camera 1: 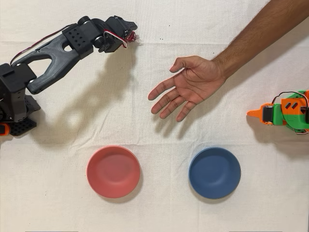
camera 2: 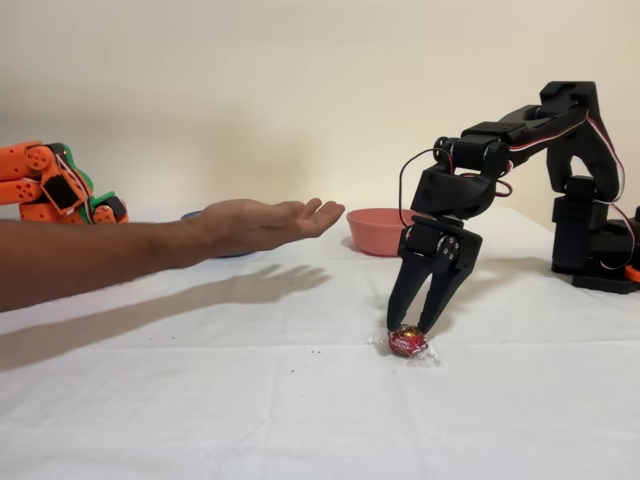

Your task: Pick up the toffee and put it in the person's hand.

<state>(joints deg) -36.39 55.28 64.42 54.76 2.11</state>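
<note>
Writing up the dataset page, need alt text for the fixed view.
A black robot arm's gripper points down with its fingers around a red toffee lying on a white tablecloth. To the left, a person's hand is held open, palm up, above the table; a red bowl sits behind.

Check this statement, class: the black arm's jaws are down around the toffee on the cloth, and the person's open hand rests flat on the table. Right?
One error: the hand is held in the air, as its shadow in the fixed view shows. The toffee part stands.
</note>
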